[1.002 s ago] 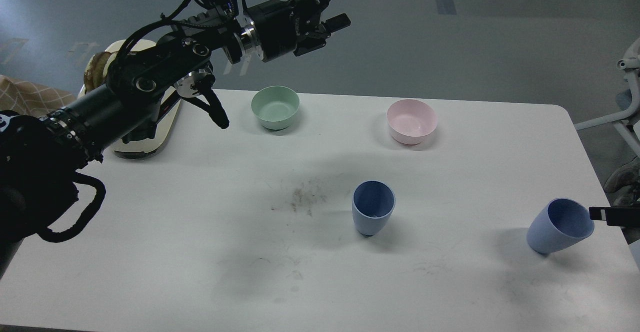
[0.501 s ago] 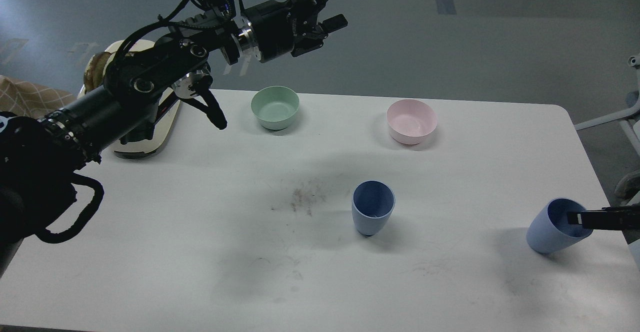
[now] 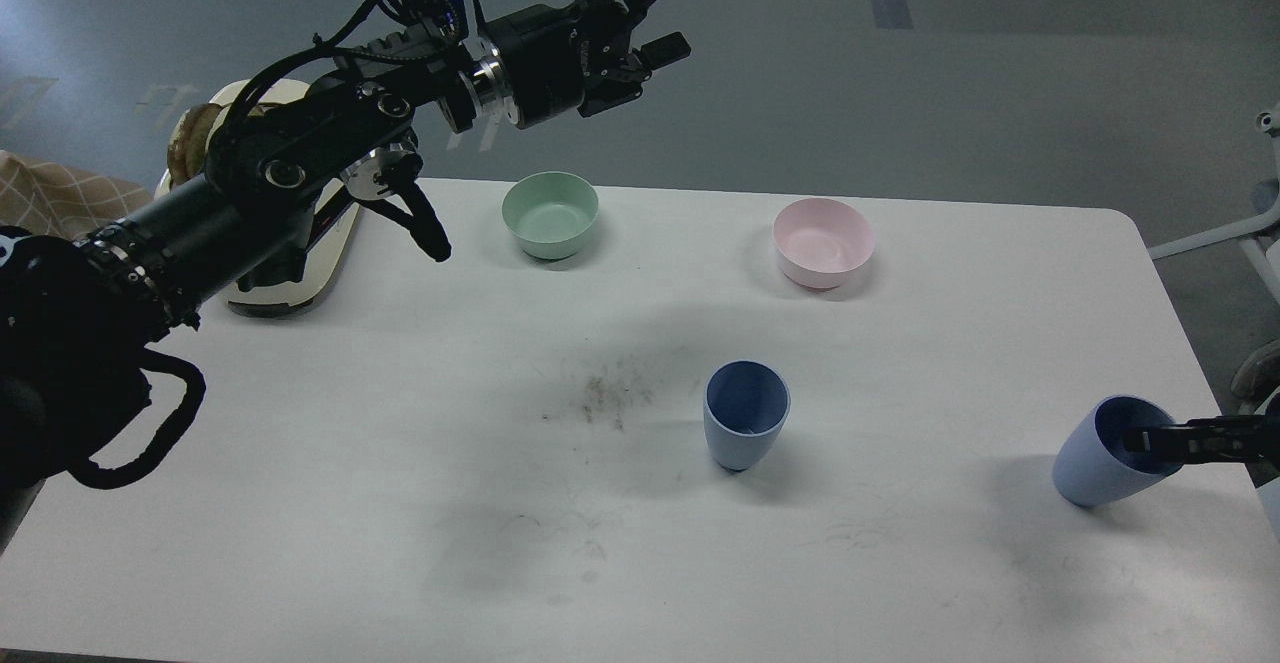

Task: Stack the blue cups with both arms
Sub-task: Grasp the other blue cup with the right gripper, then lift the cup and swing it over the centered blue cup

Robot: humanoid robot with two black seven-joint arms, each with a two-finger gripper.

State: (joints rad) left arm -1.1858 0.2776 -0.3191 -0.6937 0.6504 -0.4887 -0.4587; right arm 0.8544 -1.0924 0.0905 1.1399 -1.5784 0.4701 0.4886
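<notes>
One blue cup (image 3: pixel 745 428) stands upright near the middle of the white table (image 3: pixel 400 503). The second blue cup (image 3: pixel 1095 468) is at the right edge, tilted with its mouth toward the right. My right gripper (image 3: pixel 1165 440) comes in from the right edge as a thin black part, and its tip reaches into that cup's mouth. Its two fingers cannot be told apart. My left gripper (image 3: pixel 678 1) is open and empty, held high beyond the table's far edge, above and to the right of the mint-green bowl.
A mint-green bowl (image 3: pixel 550 213) and a pink bowl (image 3: pixel 823 241) stand at the back of the table. A cream tray-like object (image 3: pixel 285 288) lies at the back left under my left arm. A dark smudge (image 3: pixel 610 393) marks the table left of the upright cup.
My right gripper has moved left from beside the tilted cup's rim into its mouth. My left arm has shifted slightly left and up.
</notes>
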